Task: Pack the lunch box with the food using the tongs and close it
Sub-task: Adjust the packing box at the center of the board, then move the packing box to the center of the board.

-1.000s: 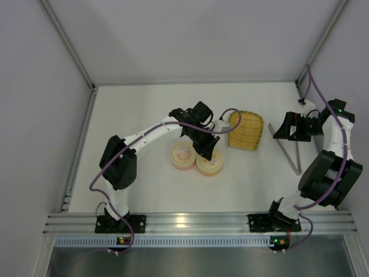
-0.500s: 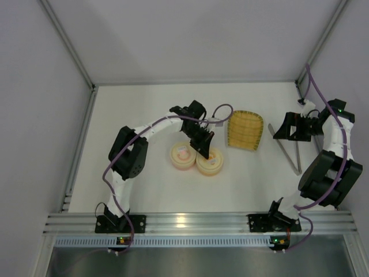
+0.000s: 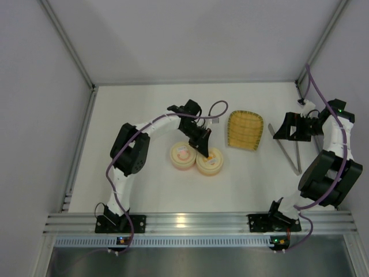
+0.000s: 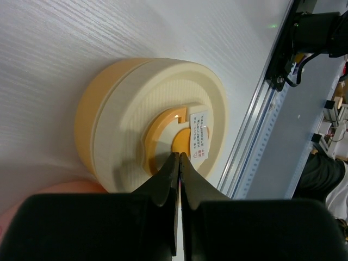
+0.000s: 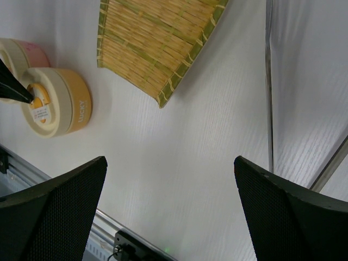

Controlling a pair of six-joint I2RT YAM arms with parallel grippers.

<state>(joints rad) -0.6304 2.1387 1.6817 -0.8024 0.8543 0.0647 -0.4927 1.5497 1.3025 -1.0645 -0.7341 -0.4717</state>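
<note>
Left wrist view: left end effector (image 4: 179, 155), closed tight, points down at the orange lunch box (image 4: 111, 122).

Lab robot cell: white table (image 3: 144, 104), aluminium frame rails (image 3: 196, 220), grey wall panels (image 3: 190, 34).

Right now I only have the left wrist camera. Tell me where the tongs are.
Observer: The tongs lie flat on the table, on the right side, beyond the yellow tray.
Operator: Report the right arm.
Observer: The right gripper hangs above the tongs' spread ends, its fingers wide open and holding nothing.
Operator: Check that tray.
Observer: It is bare; nothing lies on it.
</note>
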